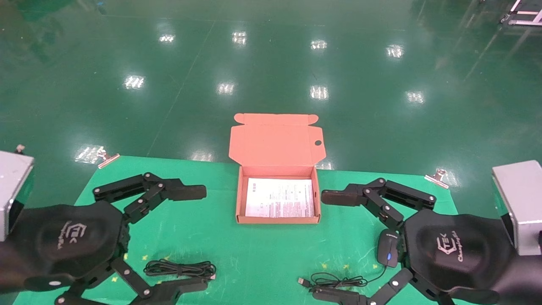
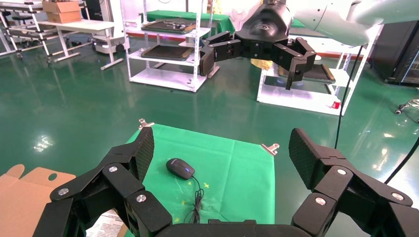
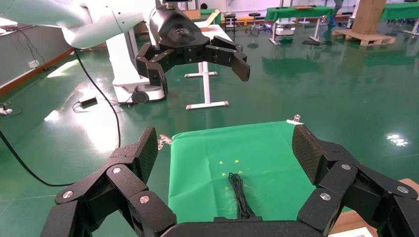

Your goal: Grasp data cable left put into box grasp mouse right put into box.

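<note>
Nothing grasped yet, by the look of it: first step, the cable pick, not begun. Near the front edge, left of centre, data cable lying bundled beside the wide-open left gripper. Toward the front right corner, mouse under the spread, empty right gripper. Farther back, at mid rear edge, box open, printed sheet inside. Next, likely: lowering onto the bundle's bound middle, closing.

The box sits at the far middle of the surface, lid standing behind it and 1 sheet inside. The data cable lies near-left, the mouse near-right, its cord trailing left.
</note>
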